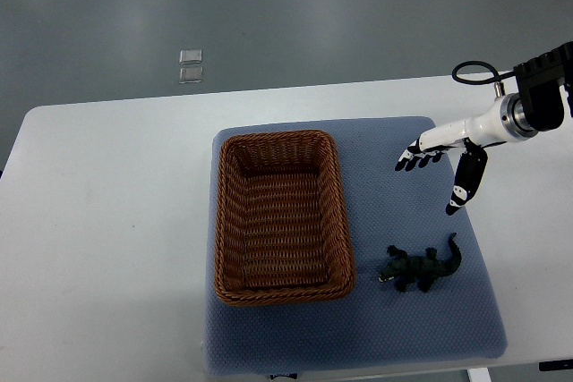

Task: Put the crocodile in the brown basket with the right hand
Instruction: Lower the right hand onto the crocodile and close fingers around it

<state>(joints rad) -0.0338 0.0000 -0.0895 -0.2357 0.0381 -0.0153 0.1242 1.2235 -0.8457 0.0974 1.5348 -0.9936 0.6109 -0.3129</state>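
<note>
Here the white desk (107, 221) carries a blue mat (421, 310), on which the task's things lie. The brown basket (279, 216), woven and rectangular, occupies the left half of the mat and is empty, its long side running away from the robot. The right hand (439, 163) enters from the right edge and hovers above the upper right part of the mat, fingers extended and spread with the thumb hanging downward; it holds nothing. The left hand is out of view. The crocodile (419, 267), a small dark green toy, lies flat on the mat just right of the basket's near right corner, apart from its rim, head toward the basket and tail pointing up and to the right, nearer the robot than the hand. The step in hand appears to be the reach. To do it well, the hand should probably travel toward the robot and descend over the toy's thick midsection, not the thin tail, with fingers kept open until they straddle the body across its narrow width. A firm closure there should prevent slipping; the lift must then clear the basket's rim before release.
</note>
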